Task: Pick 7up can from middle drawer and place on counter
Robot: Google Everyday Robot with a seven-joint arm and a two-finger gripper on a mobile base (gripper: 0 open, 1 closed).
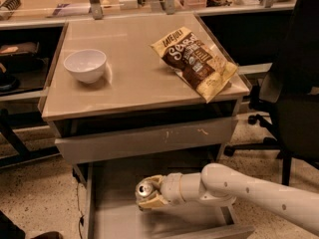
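The 7up can (146,188) shows its silvery top with pull tab, held above the floor of the open middle drawer (119,222). My gripper (149,194) reaches in from the right on a white arm and is shut on the can, its tan fingers (154,201) wrapped around the can's body. The tan counter (134,78) lies above, over the shut top drawer (144,138) with pale scratch marks on its front.
A white bowl (85,65) sits on the counter's left side. A brown and yellow snack bag (197,62) lies at its right, overhanging the edge. A black office chair (289,93) stands to the right. A long wooden bench (45,4) with metal posts runs behind.
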